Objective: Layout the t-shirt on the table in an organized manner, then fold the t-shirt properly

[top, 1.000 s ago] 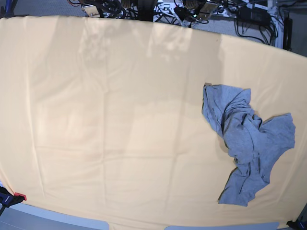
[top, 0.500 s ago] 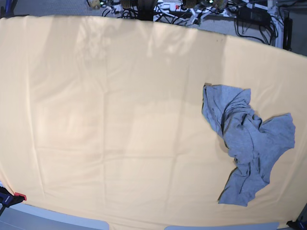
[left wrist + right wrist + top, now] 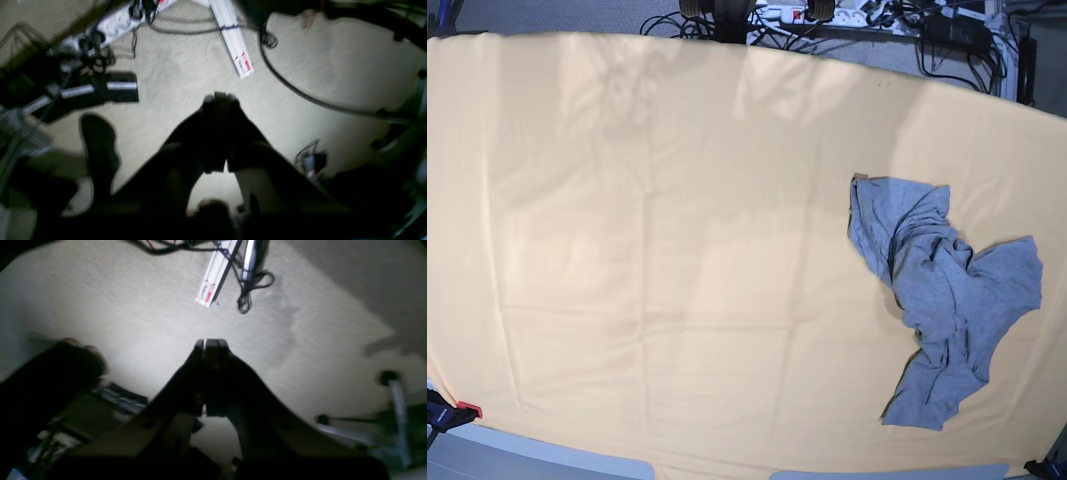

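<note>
Carpeted floor with loose cables (image 3: 248, 290) fills both wrist views, so both arms are moving up off the table (image 3: 627, 250), pointing down. Left gripper (image 3: 218, 98) and right gripper (image 3: 210, 343): jaws pressed together, holding nothing. T-shirt (image 3: 942, 300) lies crumpled on the table's near-right part in base view, untouched. Layout not started.

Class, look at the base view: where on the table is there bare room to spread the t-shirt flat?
The table is bare from its left edge across to the crumpled t-shirt, and along the far edge. Only the right side is taken, where the shirt lies.
</note>
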Robot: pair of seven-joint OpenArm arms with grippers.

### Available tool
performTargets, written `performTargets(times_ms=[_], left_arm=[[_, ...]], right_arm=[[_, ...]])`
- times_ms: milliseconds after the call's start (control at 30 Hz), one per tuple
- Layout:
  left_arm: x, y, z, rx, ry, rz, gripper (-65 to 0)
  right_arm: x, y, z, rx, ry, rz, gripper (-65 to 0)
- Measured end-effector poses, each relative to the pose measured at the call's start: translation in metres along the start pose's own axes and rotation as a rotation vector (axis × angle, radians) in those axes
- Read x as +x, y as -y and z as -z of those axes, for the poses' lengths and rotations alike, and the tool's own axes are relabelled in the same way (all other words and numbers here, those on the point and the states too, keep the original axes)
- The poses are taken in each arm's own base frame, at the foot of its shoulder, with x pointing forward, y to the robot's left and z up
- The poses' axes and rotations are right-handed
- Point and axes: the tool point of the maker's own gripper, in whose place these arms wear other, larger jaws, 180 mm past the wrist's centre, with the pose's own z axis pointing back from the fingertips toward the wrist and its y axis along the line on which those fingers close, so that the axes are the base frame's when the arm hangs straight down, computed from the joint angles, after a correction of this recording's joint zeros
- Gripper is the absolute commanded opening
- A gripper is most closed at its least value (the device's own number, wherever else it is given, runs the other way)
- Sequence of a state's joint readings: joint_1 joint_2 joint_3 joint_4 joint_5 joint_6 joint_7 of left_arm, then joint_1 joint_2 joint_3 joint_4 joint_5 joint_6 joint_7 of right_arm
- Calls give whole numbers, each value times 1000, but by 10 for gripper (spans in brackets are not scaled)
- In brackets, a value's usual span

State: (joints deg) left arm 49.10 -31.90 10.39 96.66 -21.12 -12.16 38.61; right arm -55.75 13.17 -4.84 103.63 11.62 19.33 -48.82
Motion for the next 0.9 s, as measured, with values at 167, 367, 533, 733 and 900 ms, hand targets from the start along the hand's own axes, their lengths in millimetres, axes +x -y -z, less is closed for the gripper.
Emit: performTargets(times_ms=[167, 367, 533, 733, 900], left_arm=[[-9, 31, -36, -53, -37, 101, -650], [-8, 33, -83, -16, -47, 165, -650], [23, 25, -115, 20, 65, 142, -650], [47, 32, -141, -6, 155, 160, -650], [64, 12, -155, 74, 212, 180, -650]], right_arm=[[-1, -23, -49, -10, 63, -27, -650], [3, -43, -93, -17, 104, -74, -650], [24, -27, -109, -111, 153, -89, -650], [14, -26, -107, -120, 107, -96, -650], [18, -9, -110, -211, 123, -108, -650]])
